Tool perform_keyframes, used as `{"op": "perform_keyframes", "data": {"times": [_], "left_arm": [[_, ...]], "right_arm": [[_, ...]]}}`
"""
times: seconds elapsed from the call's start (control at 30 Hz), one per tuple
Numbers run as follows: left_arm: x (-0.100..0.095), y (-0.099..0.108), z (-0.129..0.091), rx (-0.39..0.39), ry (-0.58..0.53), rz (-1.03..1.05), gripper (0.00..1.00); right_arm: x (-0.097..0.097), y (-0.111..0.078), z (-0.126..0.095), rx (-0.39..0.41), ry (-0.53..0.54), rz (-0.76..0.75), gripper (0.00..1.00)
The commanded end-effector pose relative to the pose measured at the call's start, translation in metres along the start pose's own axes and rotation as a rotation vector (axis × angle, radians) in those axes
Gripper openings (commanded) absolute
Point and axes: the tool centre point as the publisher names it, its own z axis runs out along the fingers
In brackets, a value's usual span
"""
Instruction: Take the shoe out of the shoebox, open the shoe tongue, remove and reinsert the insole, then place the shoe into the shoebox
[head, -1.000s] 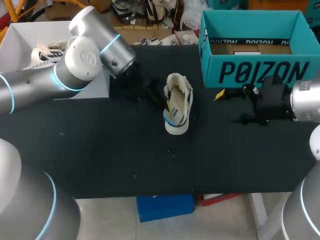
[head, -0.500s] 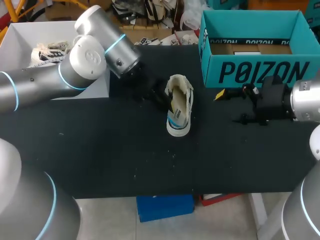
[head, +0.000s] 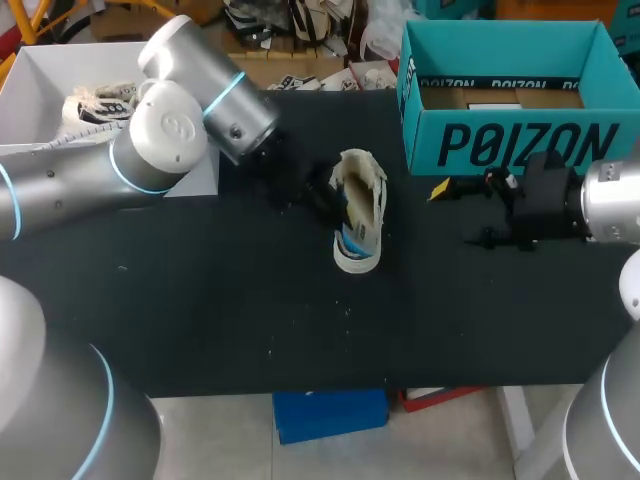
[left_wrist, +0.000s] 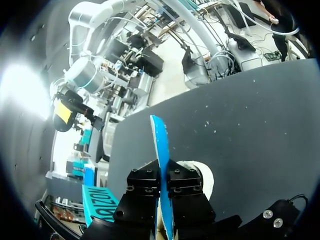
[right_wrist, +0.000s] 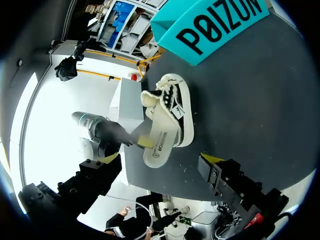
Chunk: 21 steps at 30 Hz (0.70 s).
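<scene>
Shoe (head: 360, 225) is out of the box, standing upright on its sole about mid-counter (head: 250, 320). Its toe is at the nearer end and the fluffy cream collar is at the far end. Everything below is placed relative to the shoe.

Right up against the shoe, on my left of it, is the left end effector (head: 325, 203). In its own wrist view the two black fingers are pressed in on a thin blue insole (left_wrist: 161, 160). The insole sits edge-on between them and sticks out past them, so it's pinched from both sides. A bit of the white shoe (left_wrist: 202, 175) shows just beside the fingers. From the head view you can also see blue at the shoe's opening.

On the other side of the shoe, well apart from it, is the right end effector (head: 462, 213). It hangs over bare counter with its yellow-tipped fingers spread wide and nothing between them. Its wrist view looks straight at the shoe (right_wrist: 167, 120) across open counter.

Beyond the shoe, off to the right, is the teal shoebox (head: 510, 145), open on top and close to the right end effector. Beyond the shoe on the left there's a white bin (head: 40, 70) with other shoes in it, partly hidden behind the left arm.
</scene>
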Motion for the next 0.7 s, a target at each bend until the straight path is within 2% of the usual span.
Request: {"op": "perform_keyframes", "data": {"times": [0.03, 0.2, 0.7], "left_arm": [[0.010, -0.008, 0.003, -0.044, -0.031, -0.010, 0.00], [0.015, -0.005, 0.008, -0.065, -0.045, -0.037, 0.00], [0.015, 0.027, 0.009, -0.106, -0.040, -0.072, 0.00]], "right_arm": [[0.001, 0.001, 0.001, 0.001, -0.002, 0.001, 1.00], [0.001, 0.001, 0.001, 0.001, -0.002, 0.001, 1.00], [0.001, 0.001, 0.001, 0.001, -0.002, 0.001, 1.00]]}}
